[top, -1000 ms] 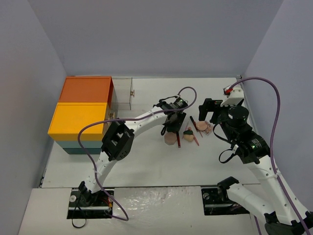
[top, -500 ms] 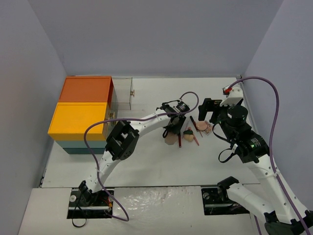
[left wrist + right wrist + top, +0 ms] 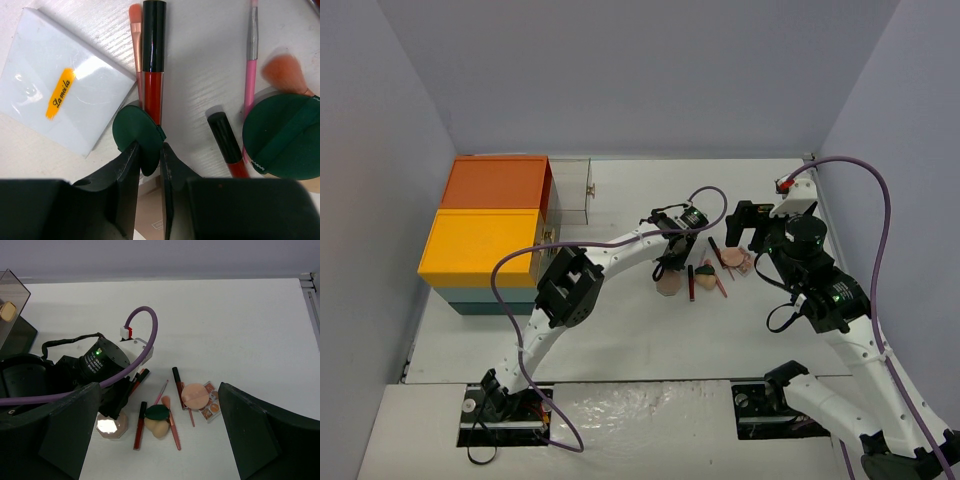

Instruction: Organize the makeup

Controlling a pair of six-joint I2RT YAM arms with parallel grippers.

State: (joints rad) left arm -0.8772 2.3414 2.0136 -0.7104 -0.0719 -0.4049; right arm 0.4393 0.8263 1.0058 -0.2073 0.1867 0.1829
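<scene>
Left gripper (image 3: 149,162): its jaws stand almost together, pinching the green puff (image 3: 136,131) by its rim, probably to lift it. The puff lies against the red tube (image 3: 153,60), just beside the card (image 3: 65,95).

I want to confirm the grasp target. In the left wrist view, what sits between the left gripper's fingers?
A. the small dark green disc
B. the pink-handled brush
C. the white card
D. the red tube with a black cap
A: the small dark green disc sits pinched between the fingers of the left gripper, while the white card lies clear of them to one side.
</scene>
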